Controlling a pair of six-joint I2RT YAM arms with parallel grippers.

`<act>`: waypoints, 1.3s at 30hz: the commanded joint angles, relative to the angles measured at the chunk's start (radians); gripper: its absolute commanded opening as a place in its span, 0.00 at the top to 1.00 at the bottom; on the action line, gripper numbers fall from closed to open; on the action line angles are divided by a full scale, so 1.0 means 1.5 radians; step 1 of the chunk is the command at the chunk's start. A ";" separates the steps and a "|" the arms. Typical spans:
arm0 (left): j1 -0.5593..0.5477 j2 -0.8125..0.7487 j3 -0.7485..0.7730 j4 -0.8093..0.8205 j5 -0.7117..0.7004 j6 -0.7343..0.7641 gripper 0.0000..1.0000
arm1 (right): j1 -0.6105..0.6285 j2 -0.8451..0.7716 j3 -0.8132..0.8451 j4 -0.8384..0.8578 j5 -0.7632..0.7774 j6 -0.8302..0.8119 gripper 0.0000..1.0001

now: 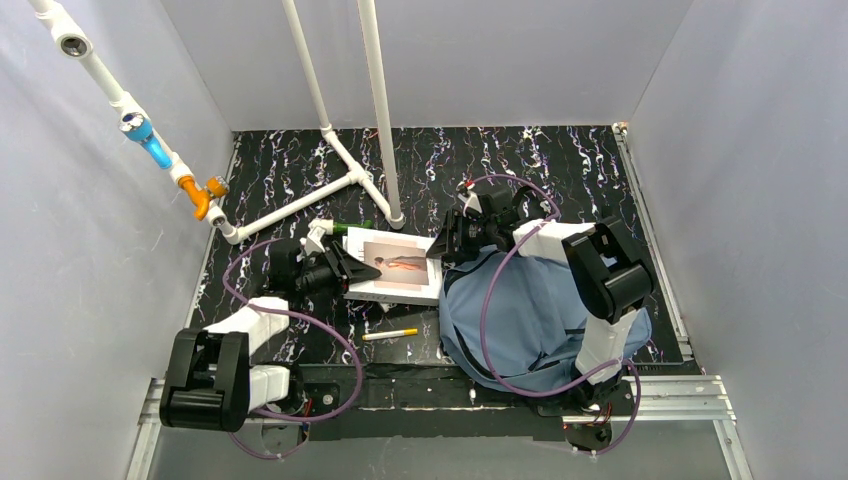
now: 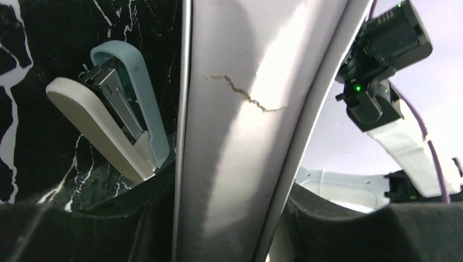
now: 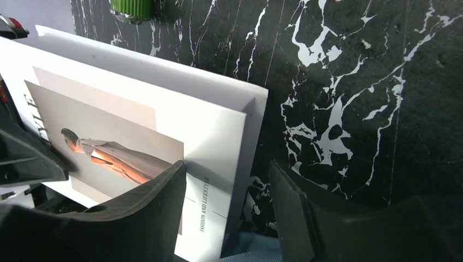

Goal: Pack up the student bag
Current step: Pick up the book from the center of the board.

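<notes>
The slate-blue student bag lies at the right front of the table, and a strip of its fabric shows low in the right wrist view. A thick white book with a fashion cover lies just left of the bag. My left gripper is at the book's left edge. In the left wrist view the book's grey slab fills the gap of that gripper, with both fingers against it. My right gripper hovers at the book's right corner. It is open, and nothing is held.
A white and pale-blue stapler lies on the black marbled table beside the book. A green object sits behind the book. A yellow pen lies in front of it. A white pipe frame stands at the back left.
</notes>
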 commanded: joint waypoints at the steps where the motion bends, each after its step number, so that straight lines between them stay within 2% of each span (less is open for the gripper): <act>1: -0.003 -0.056 0.009 0.018 -0.009 -0.016 0.62 | 0.003 -0.050 0.017 -0.070 0.029 -0.056 0.33; 4: -0.003 -0.071 0.006 0.014 -0.016 -0.023 0.67 | 0.009 -0.085 0.050 -0.167 0.090 -0.112 0.26; 10: -0.003 -0.105 0.004 -0.011 -0.030 -0.023 0.74 | 0.056 -0.164 0.145 -0.390 0.288 -0.244 0.11; 15: -0.003 -0.141 0.020 -0.044 -0.025 -0.024 0.74 | 0.086 -0.257 0.182 -0.476 0.402 -0.284 0.02; 21: -0.003 -0.152 0.062 -0.106 -0.012 -0.001 0.68 | 0.122 -0.354 0.164 -0.500 0.386 -0.294 0.02; 25: -0.004 -0.137 0.071 -0.127 -0.025 0.016 0.65 | 0.131 -0.390 0.110 -0.459 0.367 -0.275 0.02; 28: -0.003 -0.126 0.076 -0.168 -0.046 0.048 0.63 | 0.132 -0.374 0.075 -0.373 0.296 -0.241 0.02; 34: -0.003 -0.116 0.091 -0.280 -0.092 0.129 0.61 | 0.129 -0.263 0.074 -0.193 0.225 -0.118 0.02; 39: -0.003 -0.105 0.081 -0.275 -0.090 0.133 0.56 | 0.128 -0.161 0.095 -0.156 0.239 -0.118 0.07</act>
